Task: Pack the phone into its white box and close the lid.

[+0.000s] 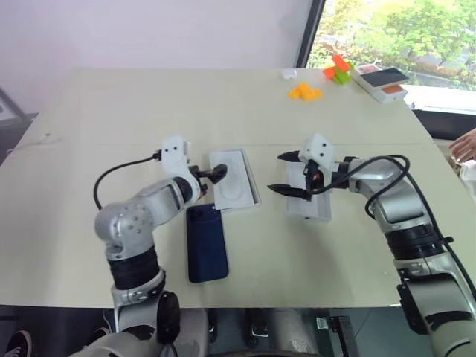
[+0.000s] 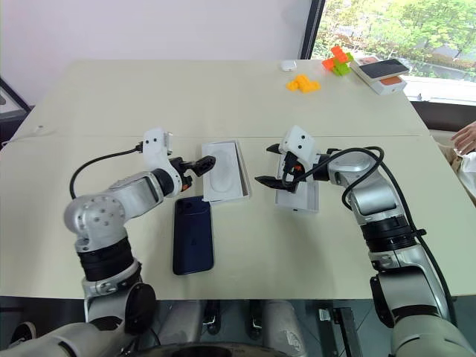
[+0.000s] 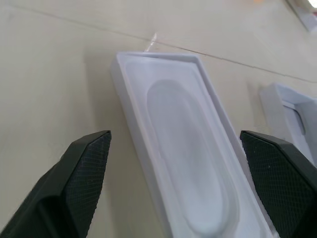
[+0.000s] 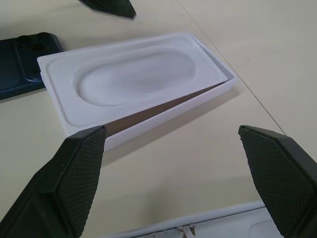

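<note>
Phone (image 1: 206, 242) lies flat, back up, at 6 o'clock of white box (image 1: 236, 180), whose oval-recess insert (image 4: 133, 79) sits askew on top, likely blocking packing. Left gripper (image 1: 216, 176) hovers over box, fingers apart, empty. Right gripper (image 1: 285, 173) spread wide above lid (image 1: 314, 202). Beige table (image 1: 149, 104); window at 1 o'clock.

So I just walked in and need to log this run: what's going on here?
A two-armed robot is packing a phone, but nothing is held. The phone lies on the table, back up, beside the white box, whose recessed white insert sits tilted in it. The left gripper hangs open at the box; the right gripper is open above the lid.
</note>
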Available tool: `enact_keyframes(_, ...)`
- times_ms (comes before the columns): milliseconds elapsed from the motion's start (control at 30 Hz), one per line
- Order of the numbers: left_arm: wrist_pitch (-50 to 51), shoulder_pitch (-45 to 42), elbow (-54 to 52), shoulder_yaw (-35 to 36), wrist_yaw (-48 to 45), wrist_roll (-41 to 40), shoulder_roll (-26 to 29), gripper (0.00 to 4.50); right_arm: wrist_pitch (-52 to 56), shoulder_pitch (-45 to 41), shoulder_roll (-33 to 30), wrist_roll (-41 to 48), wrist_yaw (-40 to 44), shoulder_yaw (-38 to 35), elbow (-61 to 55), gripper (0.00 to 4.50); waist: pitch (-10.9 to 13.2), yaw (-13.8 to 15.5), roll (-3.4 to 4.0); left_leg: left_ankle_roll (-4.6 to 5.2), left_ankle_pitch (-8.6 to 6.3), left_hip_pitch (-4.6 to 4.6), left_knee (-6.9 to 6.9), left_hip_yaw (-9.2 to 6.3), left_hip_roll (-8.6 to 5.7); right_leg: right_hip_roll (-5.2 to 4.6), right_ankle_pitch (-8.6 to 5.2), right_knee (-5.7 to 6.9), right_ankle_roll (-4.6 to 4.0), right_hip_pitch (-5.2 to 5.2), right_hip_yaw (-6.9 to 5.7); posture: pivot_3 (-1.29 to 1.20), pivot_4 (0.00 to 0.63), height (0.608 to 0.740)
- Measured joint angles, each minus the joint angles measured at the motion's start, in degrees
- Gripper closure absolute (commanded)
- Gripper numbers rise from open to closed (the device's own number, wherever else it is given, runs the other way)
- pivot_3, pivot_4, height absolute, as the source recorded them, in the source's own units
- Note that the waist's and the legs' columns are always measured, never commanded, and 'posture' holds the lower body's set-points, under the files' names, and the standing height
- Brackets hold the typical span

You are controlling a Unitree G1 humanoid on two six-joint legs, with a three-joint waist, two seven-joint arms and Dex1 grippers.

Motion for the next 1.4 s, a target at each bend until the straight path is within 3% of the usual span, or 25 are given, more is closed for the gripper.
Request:
enact_keyframes(200, 0.18, -1.0, 0.33, -0.78, -4.06, -0.56, 2.84, 4.36, 0.03, 0.1, 0.03, -0.01, -0.09, 0.0, 0.0, 0.0, 0.0, 0.16, 0.0, -0.01, 0.0, -0.02, 0.02, 0.0, -0.02, -0.03, 0.0, -0.01, -0.01, 0.0, 0.0, 0.0, 0.15, 0.737)
enact_keyframes(233, -0.46, -1.02, 0.68, -1.98, -4.68, -0.5, 2.89, 4.44, 0.03, 0.09, 0.03, -0.01, -0.15, 0.0, 0.0, 0.0, 0.0, 0.16, 0.0, -0.01, 0.01, -0.02, 0.02, 0.0, -0.02, -0.03, 0.01, -0.01, -0.01, 0.01, 0.0, 0.0, 0.15, 0.737)
enact_keyframes(633, -4.66, -1.64, 10.37, -10.39, -6.71, 4.01, 1.09, 4.44, 0.17, 1.15, 0.04, -0.02, -0.8, -0.08, -0.55, 0.0, 0.0, 0.05, 0.0, -0.01, 0.01, -0.01, -0.01, 0.0, 0.0, -0.01, 0.0, -0.01, -0.01, -0.01, 0.0, 0.0, 0.15, 0.737)
enact_keyframes(733, -5.05, -4.13, 16.09, -9.28, -5.63, 4.98, -1.65, 4.44, 0.21, 1.26, 0.07, -0.04, -1.24, -0.07, -0.69, 0.0, 0.02, 0.21, -0.02, -0.01, 0.01, -0.04, 0.03, -0.01, -0.01, -0.01, 0.0, -0.02, 0.0, -0.01, 0.0, 0.0, 0.15, 0.737)
enact_keyframes(1400, -11.35, -8.61, 26.1, -12.27, -6.3, 11.41, -3.44, 4.44, 0.2, 1.25, 0.02, -0.07, -2.39, -0.13, -0.88, 0.0, 0.02, 0.06, -0.02, -0.06, 0.04, 0.0, -0.06, -0.01, 0.0, 0.01, 0.0, -0.05, -0.01, -0.01, 0.0, 0.0, 0.15, 0.737)
